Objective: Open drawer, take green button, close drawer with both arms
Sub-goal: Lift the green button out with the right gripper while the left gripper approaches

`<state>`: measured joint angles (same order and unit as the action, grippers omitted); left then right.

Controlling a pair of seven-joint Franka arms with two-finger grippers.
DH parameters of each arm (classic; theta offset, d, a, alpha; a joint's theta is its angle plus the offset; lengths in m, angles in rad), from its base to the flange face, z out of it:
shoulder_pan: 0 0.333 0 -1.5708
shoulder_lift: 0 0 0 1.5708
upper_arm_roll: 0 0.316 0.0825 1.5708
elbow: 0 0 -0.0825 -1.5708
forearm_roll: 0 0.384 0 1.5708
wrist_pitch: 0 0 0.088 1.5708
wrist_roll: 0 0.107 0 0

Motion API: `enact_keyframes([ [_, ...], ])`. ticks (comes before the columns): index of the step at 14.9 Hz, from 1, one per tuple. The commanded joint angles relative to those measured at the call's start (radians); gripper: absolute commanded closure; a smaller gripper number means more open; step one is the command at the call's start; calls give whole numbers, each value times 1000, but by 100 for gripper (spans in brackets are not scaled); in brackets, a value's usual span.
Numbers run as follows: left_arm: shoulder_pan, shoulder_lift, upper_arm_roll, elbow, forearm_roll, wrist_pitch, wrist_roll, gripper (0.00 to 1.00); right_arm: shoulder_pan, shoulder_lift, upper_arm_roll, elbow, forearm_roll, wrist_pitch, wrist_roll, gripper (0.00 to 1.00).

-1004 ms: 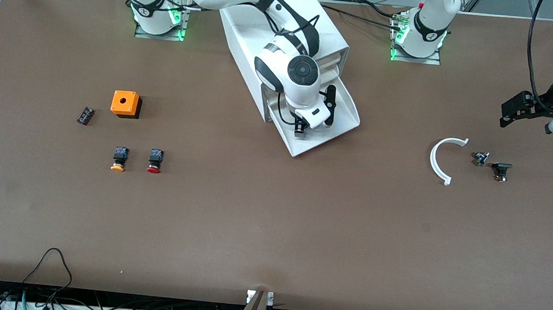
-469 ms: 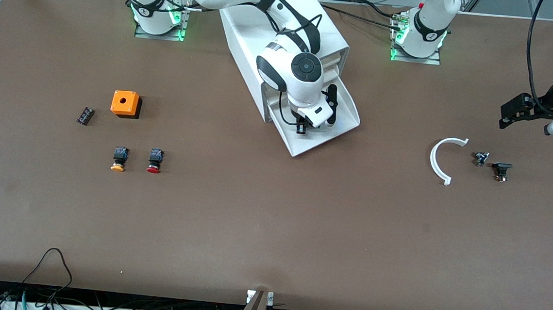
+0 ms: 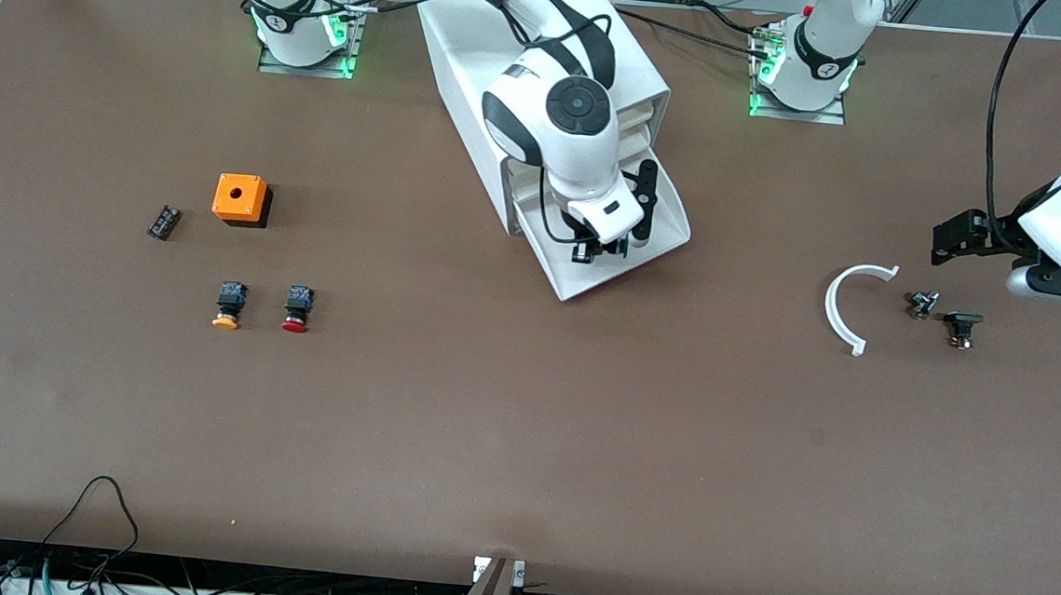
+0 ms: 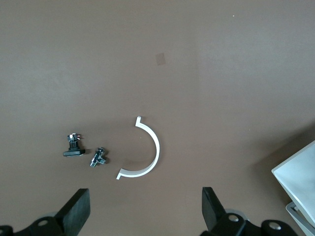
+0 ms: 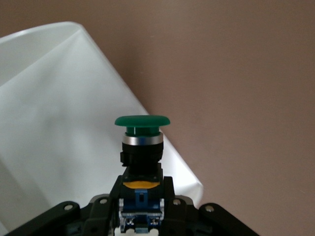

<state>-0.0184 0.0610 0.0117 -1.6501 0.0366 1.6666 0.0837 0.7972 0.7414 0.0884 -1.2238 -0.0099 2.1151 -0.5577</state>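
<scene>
The lowest drawer (image 3: 665, 215) of the white cabinet (image 3: 472, 60) is pulled open toward the front camera. My right gripper (image 3: 603, 247) hangs over the open drawer, shut on the green-capped button (image 5: 142, 132). In the right wrist view the right gripper (image 5: 141, 199) clamps the button's black-blue body, cap pointing away, with the drawer tray (image 5: 49, 113) below. In the front view the button is mostly hidden by the hand. My left gripper (image 3: 950, 238) is open and empty over the table at the left arm's end. In the left wrist view the left gripper (image 4: 145, 209) is spread wide.
A white arc piece (image 3: 843, 305), a small metal part (image 3: 922, 303) and a black part (image 3: 962, 326) lie below the left gripper. An orange box (image 3: 240, 198), a small black block (image 3: 163, 221), a yellow-capped button (image 3: 228, 304) and a red-capped button (image 3: 296, 309) lie toward the right arm's end.
The right gripper has risen a little over the drawer with the button. The left arm has swung lower, bringing its gripper closer to the white arc piece.
</scene>
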Motion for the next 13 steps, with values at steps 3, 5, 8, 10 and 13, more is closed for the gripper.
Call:
enact_keyframes([
  [3, 5, 49, 7, 53, -79, 31, 14, 0, -165, -105, 10, -34, -2, -17, 255, 90],
  [5, -11, 51, -2, 52, -86, 41, 10, 0, -217, -140, 8, -86, -13, -17, 368, 90],
  [8, -17, 111, -15, 47, -104, 86, -7, 0, -288, -184, -16, -169, -16, -23, 559, 90],
  [10, -32, 137, -57, -14, -103, 190, -62, 0, -346, -215, -16, -239, -16, -78, 591, 90],
  [13, -35, 148, -130, -159, -89, 399, -221, 0, -397, -220, -18, -342, -25, -83, 736, 90],
])
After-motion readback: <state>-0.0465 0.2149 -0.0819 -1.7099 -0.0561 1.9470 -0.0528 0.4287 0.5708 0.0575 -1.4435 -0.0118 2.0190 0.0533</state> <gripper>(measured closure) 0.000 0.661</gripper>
